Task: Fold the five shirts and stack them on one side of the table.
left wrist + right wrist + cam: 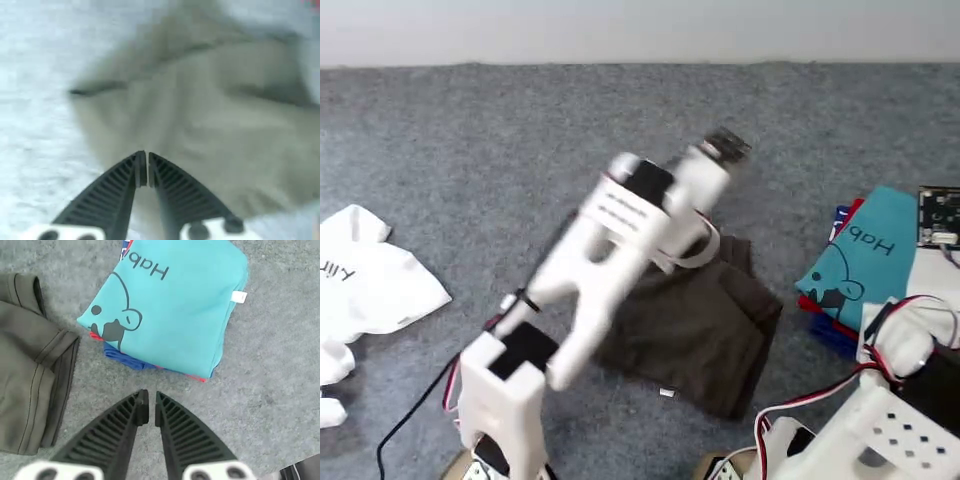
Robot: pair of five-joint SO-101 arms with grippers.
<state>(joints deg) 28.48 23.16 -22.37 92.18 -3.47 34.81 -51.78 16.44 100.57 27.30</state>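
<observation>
1. Right pincer (148,407): I read the fingers as pressed together with nothing between them. It hangs over bare grey worktop (280,365), near the stack's closest edge.
2. Left pincer (144,167): the tips are pressed together and hold nothing. It hangs above the brown shirt (225,125).
3. Brown shirt: it lies partly folded at mid-worktop. In the high view the left arm (610,240) crosses over it.
4. Stack: it sits on the right side of the worktop, apart from the brown shirt. A folded teal shirt (175,305) is on top, and a red edge (95,336) and a blue edge (125,359) show beneath it.
5. White shirt (370,275): it lies crumpled at the left edge, well apart from the brown shirt.
6. Beyond these, the worktop runs to a pale wall (640,30).
</observation>
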